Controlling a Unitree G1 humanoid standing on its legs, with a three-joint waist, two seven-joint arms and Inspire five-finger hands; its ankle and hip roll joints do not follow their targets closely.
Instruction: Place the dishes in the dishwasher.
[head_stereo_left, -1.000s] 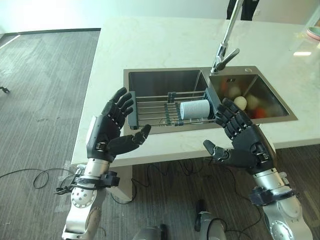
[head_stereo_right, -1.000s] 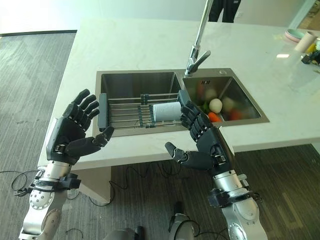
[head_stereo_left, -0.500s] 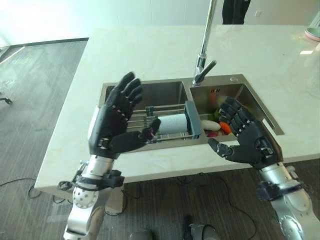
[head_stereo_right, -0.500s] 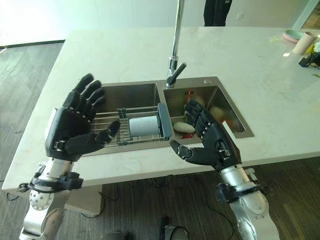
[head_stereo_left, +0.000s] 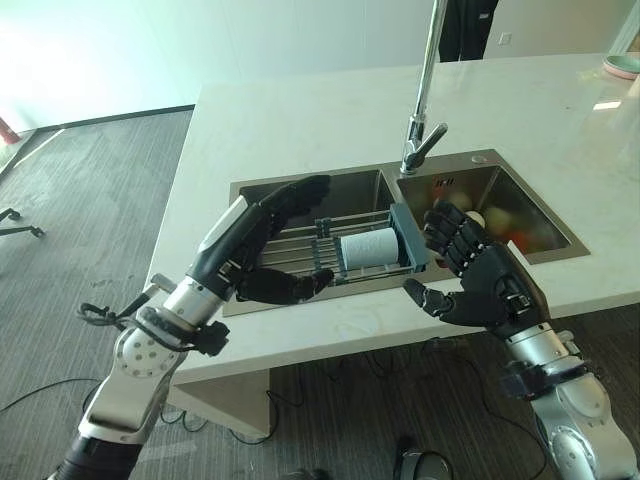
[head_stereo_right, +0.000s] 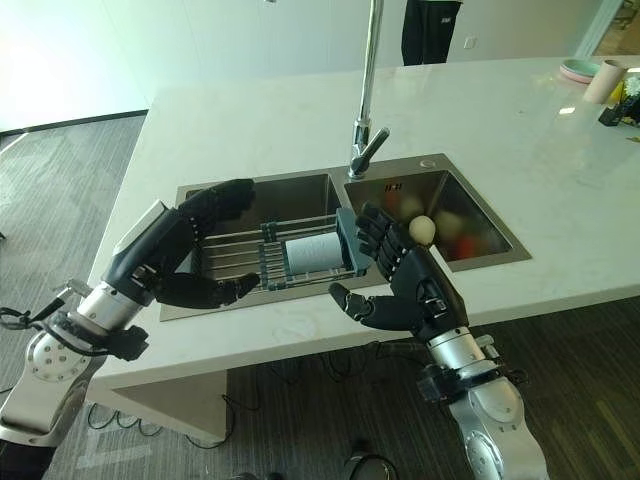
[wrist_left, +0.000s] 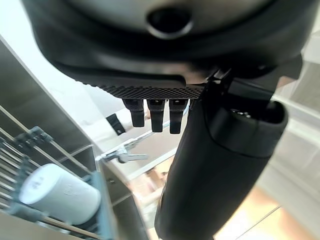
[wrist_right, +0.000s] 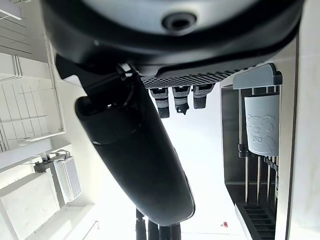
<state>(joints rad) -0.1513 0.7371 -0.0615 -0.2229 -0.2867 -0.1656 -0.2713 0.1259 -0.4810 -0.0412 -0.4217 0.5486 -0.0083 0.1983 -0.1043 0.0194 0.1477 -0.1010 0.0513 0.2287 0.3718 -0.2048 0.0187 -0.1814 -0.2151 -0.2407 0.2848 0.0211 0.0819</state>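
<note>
Both arms have shifted: left robot hand (head_stereo_left: 262, 232) now reaches spread over the rack (head_stereo_left: 300, 250); right robot hand (head_stereo_left: 478, 280) hovers spread just beside it. White cup (head_stereo_left: 367, 247) lies in the rack across the sink (head_stereo_left: 300, 190).

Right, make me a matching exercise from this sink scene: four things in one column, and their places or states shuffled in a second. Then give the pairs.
Things:
1. white cup
2. faucet
3. left robot hand
4. vegetables

Places or states:
A. lying in the right sink basin
B. on its side on the wire rack
C. open, over the left sink basin
D. standing at the back of the sink, between the basins

Pairs: 1-B, 2-D, 3-C, 4-A
</note>
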